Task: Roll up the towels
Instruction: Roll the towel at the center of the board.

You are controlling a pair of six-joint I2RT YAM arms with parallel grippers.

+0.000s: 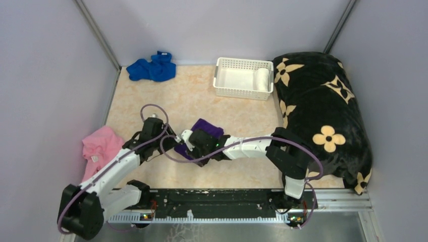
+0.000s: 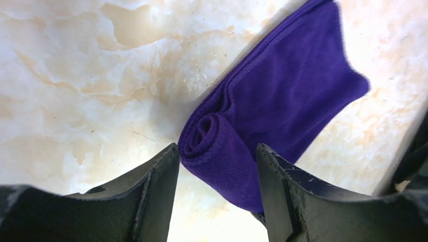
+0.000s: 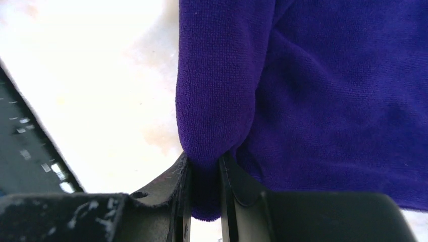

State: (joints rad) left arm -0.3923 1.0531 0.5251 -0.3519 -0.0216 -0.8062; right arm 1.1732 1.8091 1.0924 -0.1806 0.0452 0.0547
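Observation:
The dark purple towel (image 1: 208, 128) lies mid-table, partly rolled; the left wrist view shows its rolled end (image 2: 209, 135) and the flat rest (image 2: 298, 85). My left gripper (image 2: 217, 152) is open and straddles the roll's end, with its fingers (image 2: 164, 176) against the cloth. My right gripper (image 3: 203, 164) is shut on the near edge of the purple towel (image 3: 328, 96), pinching a fold. In the top view both grippers, left (image 1: 174, 142) and right (image 1: 188, 149), meet at the towel's near-left end. The bright blue towel (image 1: 151, 68) lies crumpled at the back left. A cream-white towel (image 1: 262, 79) sits rolled in the basket.
A white plastic basket (image 1: 237, 64) stands at the back centre. A big black blanket with beige flowers (image 1: 323, 111) fills the right side. A pink cloth (image 1: 101, 146) lies at the left edge beside the left arm. Grey walls close in the table.

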